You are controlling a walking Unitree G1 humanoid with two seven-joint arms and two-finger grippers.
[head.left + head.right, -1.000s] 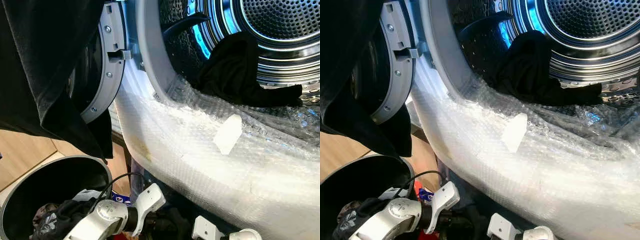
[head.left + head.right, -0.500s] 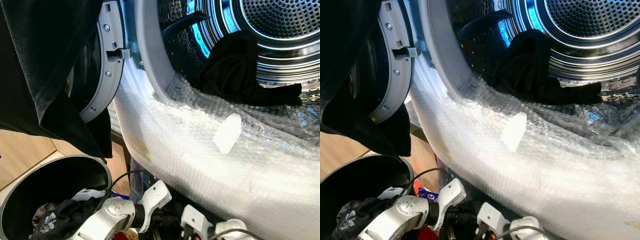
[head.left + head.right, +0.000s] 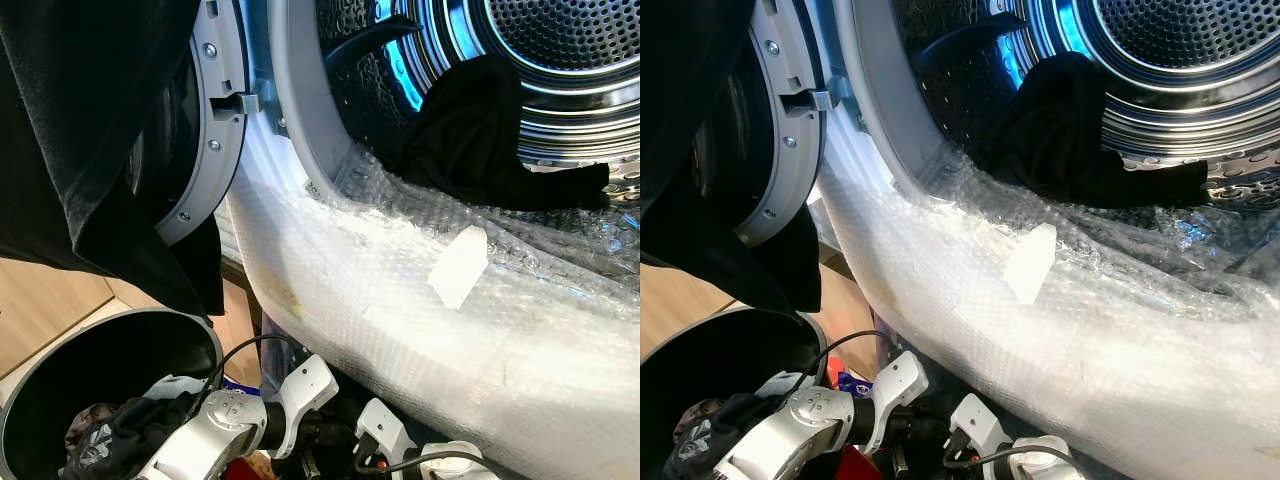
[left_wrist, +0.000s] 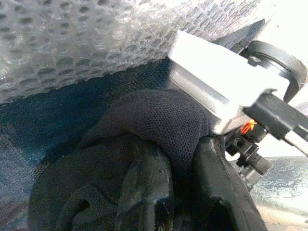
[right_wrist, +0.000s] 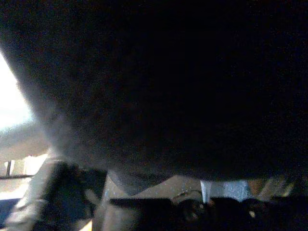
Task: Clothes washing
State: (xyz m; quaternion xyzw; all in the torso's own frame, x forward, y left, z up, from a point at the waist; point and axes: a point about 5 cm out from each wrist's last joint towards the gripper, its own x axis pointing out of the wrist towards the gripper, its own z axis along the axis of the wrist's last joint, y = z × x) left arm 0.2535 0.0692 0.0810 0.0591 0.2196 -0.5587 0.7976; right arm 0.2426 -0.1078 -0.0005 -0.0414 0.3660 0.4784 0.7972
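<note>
Up and inward since a second ago: right wrist bracket (image 3: 385, 432) risen from the bottom edge, now tucked close beside the left wrist (image 3: 290, 395), both low under the bubble-wrapped lip (image 3: 400, 300) of the washer. Left gripper (image 4: 183, 178) narrowed around a bunched dark knit garment (image 4: 159, 120), black fingers (image 4: 144, 187) pressed into the fold, cloth bulging out over them just beneath the bubble wrap. Right gripper buried in darkness in its own wrist view, so open or closed: cannot tell. Drum opening (image 3: 560, 70) well above and ahead of the held garment, off toward the right arm's side, with a black garment (image 3: 480, 140) already lying inside at the lip. Laundry basket (image 3: 120, 345) just behind and below the left wrist, more clothes (image 3: 130, 440) in it. Judging from this, next lift goes up and over the padded lip, left arm nearer the load, right arm nearer the drum. Dark cloth (image 3: 90, 130) draped over the open door (image 3: 215, 130), hanging well above the left arm.
</note>
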